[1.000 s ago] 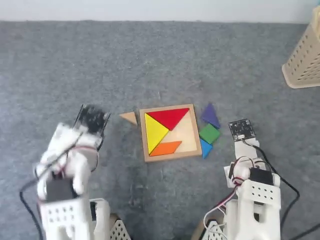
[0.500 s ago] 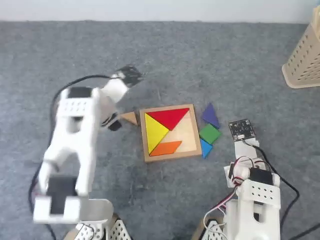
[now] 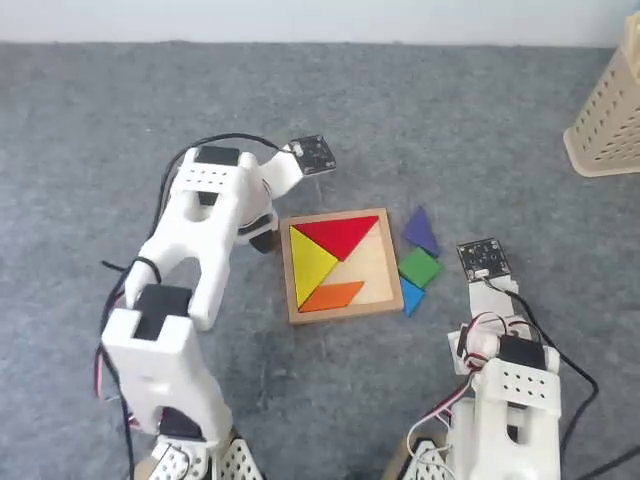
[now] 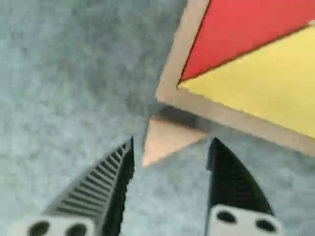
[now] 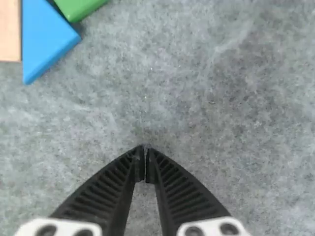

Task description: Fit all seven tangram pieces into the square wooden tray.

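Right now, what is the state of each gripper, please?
Left gripper: open, at the tan triangle, holding nothing.
Right gripper: closed, holding nothing.

In the high view the left arm [image 3: 205,235] lies over the left claw [image 4: 171,147] and over the tan triangle [image 4: 170,140] beside the corner of the tray [image 3: 286,275], and the slatted basket [image 3: 612,105] is cut off by the right edge. In the left wrist view the edge cuts off the tray, the red triangle [image 4: 246,29] and the yellow triangle [image 4: 266,93], so their outlines cannot be followed. In the right wrist view the edge cuts the blue triangle [image 5: 44,37] and the green piece [image 5: 78,7], whose shape cannot be told there.
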Controlling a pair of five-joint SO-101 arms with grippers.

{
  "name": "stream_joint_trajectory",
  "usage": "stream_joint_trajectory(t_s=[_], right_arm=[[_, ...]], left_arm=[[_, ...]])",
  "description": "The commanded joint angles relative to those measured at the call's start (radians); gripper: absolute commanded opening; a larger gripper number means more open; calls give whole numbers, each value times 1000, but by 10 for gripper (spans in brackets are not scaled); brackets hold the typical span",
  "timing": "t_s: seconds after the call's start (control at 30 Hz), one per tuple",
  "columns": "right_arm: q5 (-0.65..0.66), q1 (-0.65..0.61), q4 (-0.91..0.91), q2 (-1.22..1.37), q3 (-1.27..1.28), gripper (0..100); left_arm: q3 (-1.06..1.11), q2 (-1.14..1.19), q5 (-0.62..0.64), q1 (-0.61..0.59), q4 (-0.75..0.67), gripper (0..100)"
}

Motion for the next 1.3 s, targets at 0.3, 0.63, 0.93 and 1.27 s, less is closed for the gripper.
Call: stream_joint_trajectory(t_s=[0.3,0.63,0.93,1.27], right_arm=[[23,5,-19,-27,2,7],[23,5,-19,-27,2,7],[23,5,-21,-27,2,7],[23,5,-21,-27,2,7]], left_arm=[[-193,169,-66,14,3,232],[-205,206,-60,12,26,190],[-205,196,-60,2,143,86],[-205,71,5,-2,275,47]])
